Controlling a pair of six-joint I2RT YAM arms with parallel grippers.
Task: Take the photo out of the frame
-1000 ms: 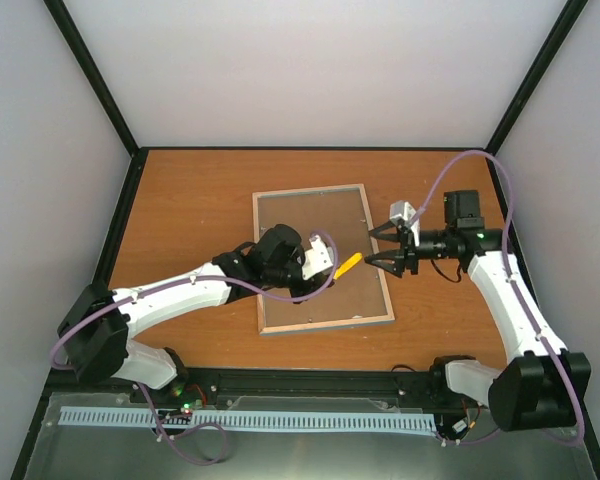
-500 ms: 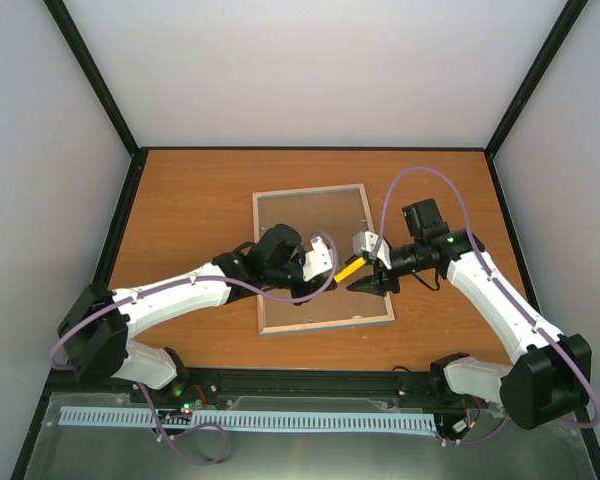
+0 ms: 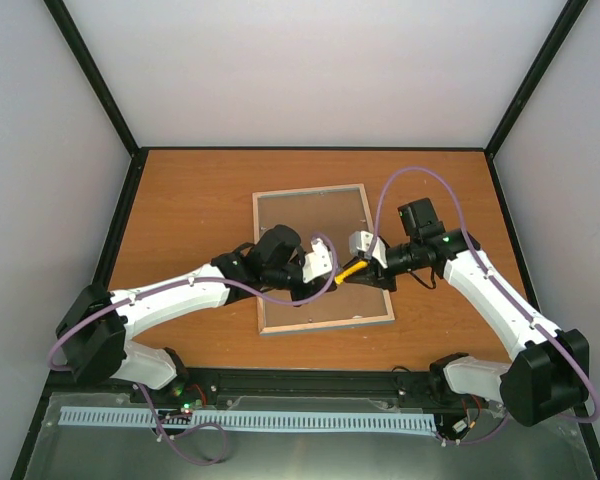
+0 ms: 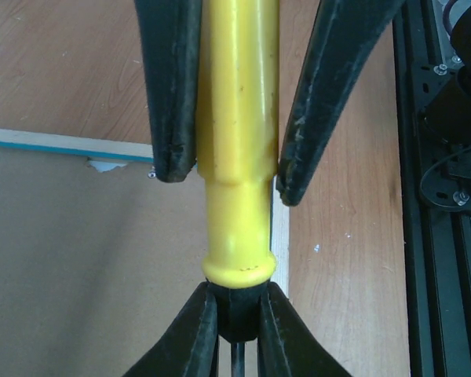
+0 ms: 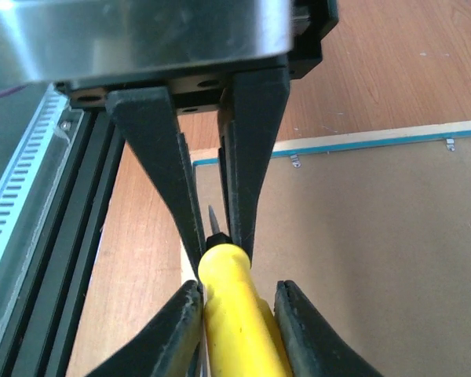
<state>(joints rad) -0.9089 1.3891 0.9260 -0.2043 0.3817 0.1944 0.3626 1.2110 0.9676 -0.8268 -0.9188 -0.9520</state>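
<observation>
We see the frame (image 3: pixel 310 190) lying flat and back up in the middle of the tabletop (image 3: pixel 190 200). A brown backing board (image 3: pixel 315 225) fills it, and small metal clips (image 5: pixel 297 162) sit along its edge. The photo does not show from this side. Over the frame's right edge the two arms meet at a yellow screwdriver (image 4: pixel 235 118). The left gripper (image 4: pixel 228 177) is closed on the black collar at the handle's shaft end, with a finger pressed to each side. The right gripper (image 5: pixel 217 247) is a little wider, its fingers either side of the yellow handle and closing on it. The two grippers face each other, tips nearly meeting.
</observation>
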